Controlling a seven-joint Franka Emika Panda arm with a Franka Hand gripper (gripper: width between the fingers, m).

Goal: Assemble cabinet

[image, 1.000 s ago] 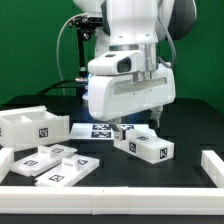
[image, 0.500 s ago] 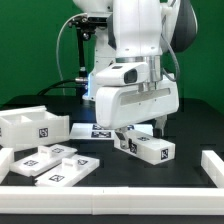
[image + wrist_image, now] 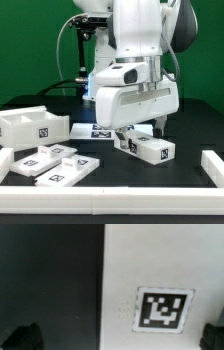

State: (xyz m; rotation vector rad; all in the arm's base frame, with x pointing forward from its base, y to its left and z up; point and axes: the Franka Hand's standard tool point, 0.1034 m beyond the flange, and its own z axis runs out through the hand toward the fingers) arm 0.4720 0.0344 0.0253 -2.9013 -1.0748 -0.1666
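A white rectangular cabinet piece (image 3: 150,149) with a square tag lies on the black table right of centre. My gripper (image 3: 139,132) is lowered beside it, jaws open and the piece partly between them, not yet gripped. In the wrist view the piece (image 3: 160,274) fills one side, its tag (image 3: 163,308) close to the gripper (image 3: 118,336). One dark fingertip (image 3: 24,336) is over bare table and the other is at the frame's edge by the piece. The large box body (image 3: 33,125) stands at the exterior view's left. Two flat tagged panels (image 3: 52,163) lie in front of it.
The marker board (image 3: 92,128) lies flat behind the gripper, partly hidden by the arm. A white rail (image 3: 110,190) runs along the table's front edge, and a white block (image 3: 212,163) sits at the exterior view's right. A green wall stands behind.
Over the last second the hand turned about its vertical axis and shifted slightly toward the exterior view's right beside the small piece. It has held still for the last half second.
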